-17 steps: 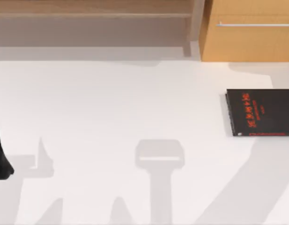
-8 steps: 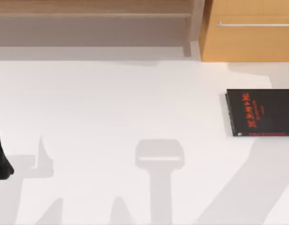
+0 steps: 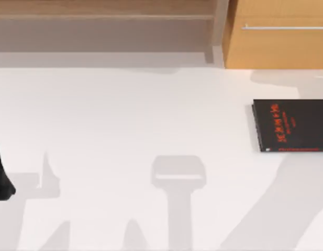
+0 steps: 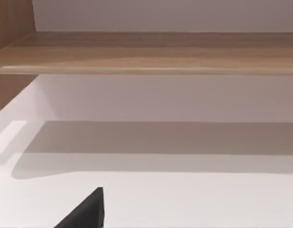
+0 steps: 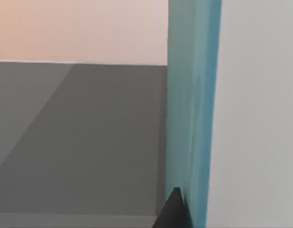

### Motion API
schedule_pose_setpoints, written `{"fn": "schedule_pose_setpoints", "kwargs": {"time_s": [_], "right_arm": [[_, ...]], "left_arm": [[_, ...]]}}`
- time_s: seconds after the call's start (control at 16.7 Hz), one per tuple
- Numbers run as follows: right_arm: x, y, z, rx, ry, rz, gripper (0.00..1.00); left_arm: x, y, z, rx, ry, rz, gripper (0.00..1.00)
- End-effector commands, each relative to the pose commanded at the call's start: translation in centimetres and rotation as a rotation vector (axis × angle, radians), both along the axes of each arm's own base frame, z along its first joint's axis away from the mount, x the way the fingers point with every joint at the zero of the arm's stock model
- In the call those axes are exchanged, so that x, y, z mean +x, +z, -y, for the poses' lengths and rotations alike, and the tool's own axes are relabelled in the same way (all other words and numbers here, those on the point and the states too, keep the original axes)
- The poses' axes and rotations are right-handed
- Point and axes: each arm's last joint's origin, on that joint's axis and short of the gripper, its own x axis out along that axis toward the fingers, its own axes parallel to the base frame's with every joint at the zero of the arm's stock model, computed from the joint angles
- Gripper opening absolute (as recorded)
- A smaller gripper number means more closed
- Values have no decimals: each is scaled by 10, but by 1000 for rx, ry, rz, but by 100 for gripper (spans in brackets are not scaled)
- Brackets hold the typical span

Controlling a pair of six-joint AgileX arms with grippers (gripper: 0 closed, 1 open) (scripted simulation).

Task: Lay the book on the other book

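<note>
Pressing the book (image 5: 191,118), one fingertip (image 5: 174,211).

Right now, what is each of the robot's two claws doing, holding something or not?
Left gripper: parked at the table's left edge; cannot be told.
Right gripper: a fingertip lies against the teal book; whether it grips cannot be told.

Your left arm (image 3: 1,172) sits parked at the table's left edge in the top view, dark and low. Its wrist view catches 1 black fingertip (image 4: 87,211). Your right wrist view has 1 black fingertip (image 5: 174,213) pressed against a teal surface, probably gripping it, though the other finger is hidden so I can't confirm closure.
</note>
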Motion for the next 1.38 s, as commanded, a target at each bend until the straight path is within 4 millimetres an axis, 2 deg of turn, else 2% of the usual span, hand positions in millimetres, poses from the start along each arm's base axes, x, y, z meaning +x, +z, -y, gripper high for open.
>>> {"fn": "schedule_pose_setpoints", "kwargs": {"time_s": [0.18,0.42,0.6,0.78,0.9,1.02,1.2,1.38], "right_arm": [[-9,8,0,30,-19,21,0],[-42,39,-11,135,-74,108,0],[-76,58,-36,282,-104,174,0],[-107,57,-68,500,-122,209,0],[-125,46,-92,669,-130,211,0],[-140,26,-117,876,-143,186,0],[-154,-20,-162,1214,-177,74,0],[-167,-73,-212,1444,-248,-119,0]], "left_arm": [[0,0,0,0,0,0,100],[0,0,0,0,0,0,100],[0,0,0,0,0,0,100],[0,0,0,0,0,0,100],[0,0,0,0,0,0,100],[0,0,0,0,0,0,100],[0,0,0,0,0,0,100],[0,0,0,0,0,0,100]]}}
